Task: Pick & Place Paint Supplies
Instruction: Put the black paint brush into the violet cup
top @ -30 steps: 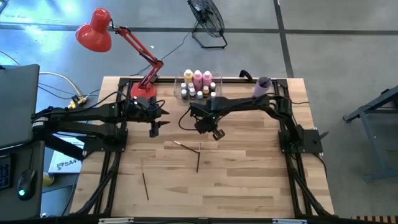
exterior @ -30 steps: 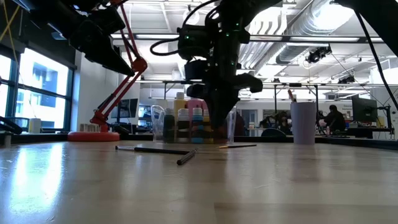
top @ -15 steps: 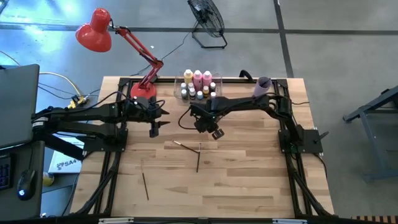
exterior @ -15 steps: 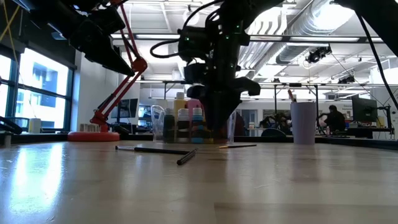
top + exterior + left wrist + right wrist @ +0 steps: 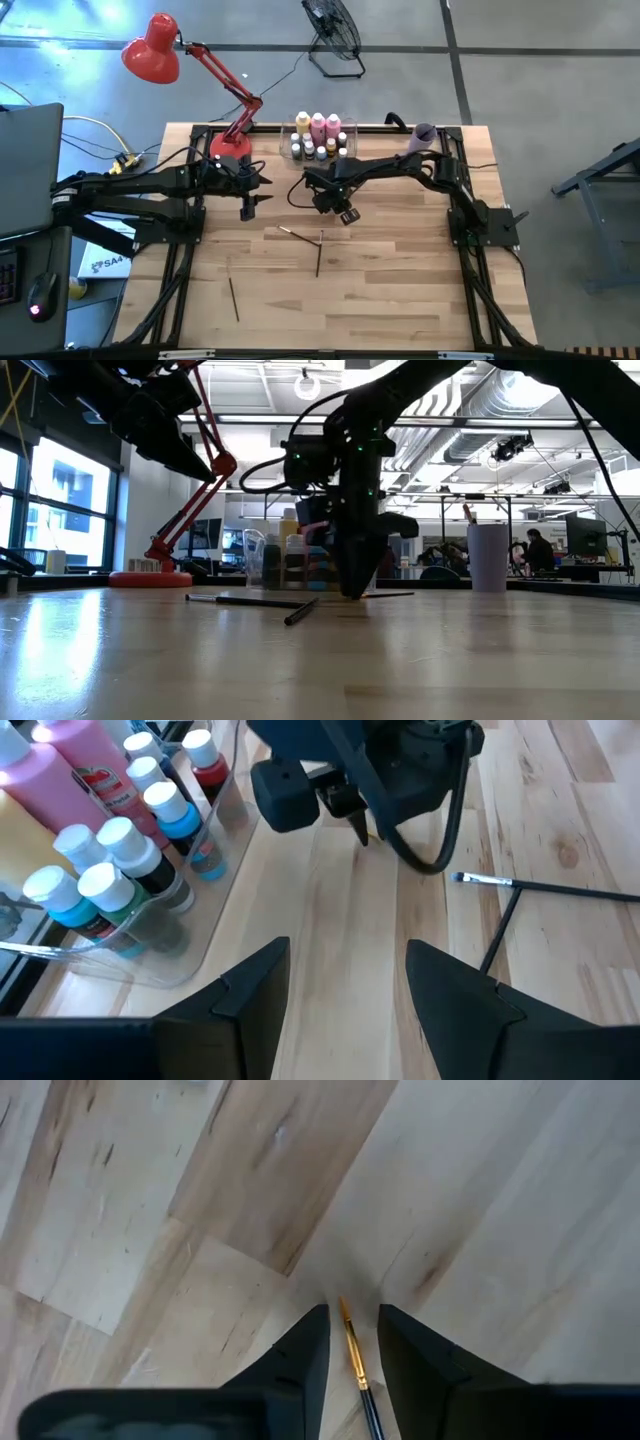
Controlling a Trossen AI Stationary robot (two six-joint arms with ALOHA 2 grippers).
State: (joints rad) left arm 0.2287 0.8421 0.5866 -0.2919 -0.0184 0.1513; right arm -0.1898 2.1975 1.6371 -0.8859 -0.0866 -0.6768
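Pale wood planks are forming the table [image 5: 400, 290], with a workshop hall being seen beyond it in the low view. Near the table's far edge, the clear bin [image 5: 345, 131] is being filled by the pink and yellow-orange paint bottles [image 5: 318, 125] and the tiny white-capped bottles [image 5: 309, 151]. The right gripper [image 5: 347, 214] is being lowered almost to the wood just in front of the bin, and a thin paintbrush [image 5: 357, 1368] is being straddled by its partly parted fingers, though a firm grip cannot be told. Other paintbrushes [image 5: 318, 254] are being left lying nearer the table's middle. The left gripper [image 5: 248, 209] is being held above the table with fingers apart and nothing between them. A lilac cup [image 5: 423, 137] and a red lamp [image 5: 152, 48] are being kept at the back.
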